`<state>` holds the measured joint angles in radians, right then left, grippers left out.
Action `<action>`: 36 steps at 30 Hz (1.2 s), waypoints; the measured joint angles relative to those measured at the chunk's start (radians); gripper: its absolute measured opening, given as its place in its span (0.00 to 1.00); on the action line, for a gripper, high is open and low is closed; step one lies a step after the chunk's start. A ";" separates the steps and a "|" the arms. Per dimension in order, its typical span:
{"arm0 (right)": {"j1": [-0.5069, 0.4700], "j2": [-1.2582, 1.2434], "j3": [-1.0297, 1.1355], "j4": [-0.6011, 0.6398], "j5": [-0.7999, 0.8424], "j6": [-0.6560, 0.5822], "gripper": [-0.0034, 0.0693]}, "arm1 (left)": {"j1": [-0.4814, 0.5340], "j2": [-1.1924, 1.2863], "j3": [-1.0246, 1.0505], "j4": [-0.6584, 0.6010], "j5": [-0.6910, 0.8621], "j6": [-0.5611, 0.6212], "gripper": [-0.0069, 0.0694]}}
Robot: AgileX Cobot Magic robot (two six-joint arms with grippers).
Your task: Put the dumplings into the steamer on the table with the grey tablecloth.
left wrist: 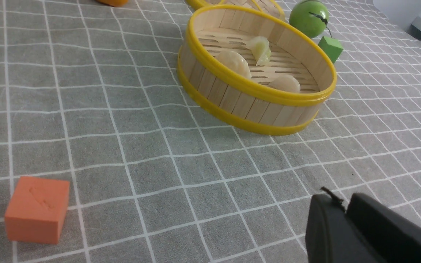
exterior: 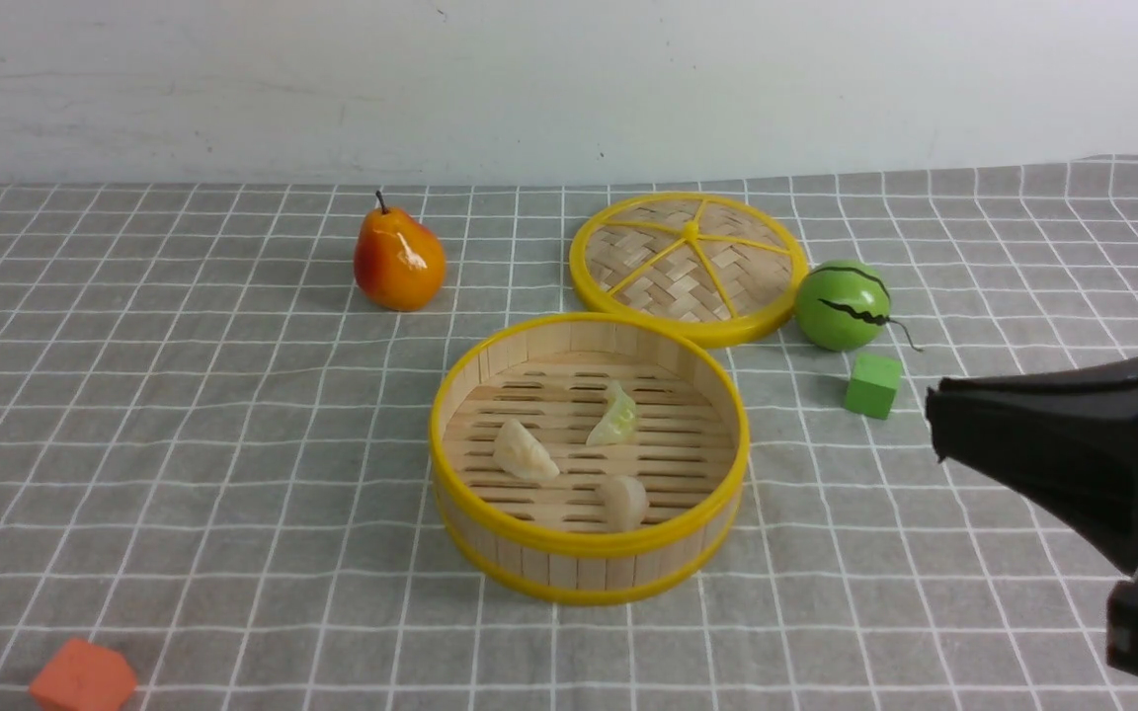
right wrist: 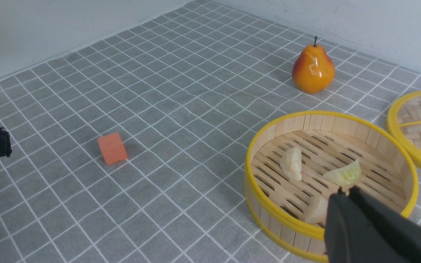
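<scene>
The steamer (exterior: 589, 543) stands in the middle of the table's grey tablecloth (exterior: 184, 444). All three dumplings lie on its slatted floor: a cream one (exterior: 525, 451), a pale green one (exterior: 614, 418) and a second cream one (exterior: 624, 502). They also show in the left wrist view (left wrist: 234, 62) and the right wrist view (right wrist: 293, 163). My right gripper (exterior: 934, 420) is shut and empty, off to the right of the steamer and apart from it. My left gripper (left wrist: 342, 199) is shut and empty above bare cloth. It is out of the front view.
The woven lid (exterior: 690, 267) lies flat behind the steamer. A toy watermelon (exterior: 842, 304) and a green cube (exterior: 872, 384) sit at the right. A pear (exterior: 398, 259) stands at the back left. An orange block (exterior: 83, 677) lies at the near left.
</scene>
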<state>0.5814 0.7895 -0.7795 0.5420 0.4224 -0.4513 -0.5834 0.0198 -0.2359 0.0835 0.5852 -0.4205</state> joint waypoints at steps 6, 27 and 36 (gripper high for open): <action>0.005 0.000 0.002 0.000 -0.007 -0.001 0.03 | 0.000 0.000 0.000 0.000 -0.002 0.000 0.20; -0.571 -0.689 0.719 -0.549 -0.246 0.553 0.03 | 0.000 0.000 0.000 0.000 -0.005 0.000 0.21; -0.679 -0.799 0.803 -0.580 -0.070 0.602 0.03 | 0.000 0.000 0.000 0.000 -0.005 0.000 0.23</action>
<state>-0.0979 -0.0095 0.0237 -0.0381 0.3524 0.1507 -0.5834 0.0198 -0.2359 0.0835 0.5804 -0.4205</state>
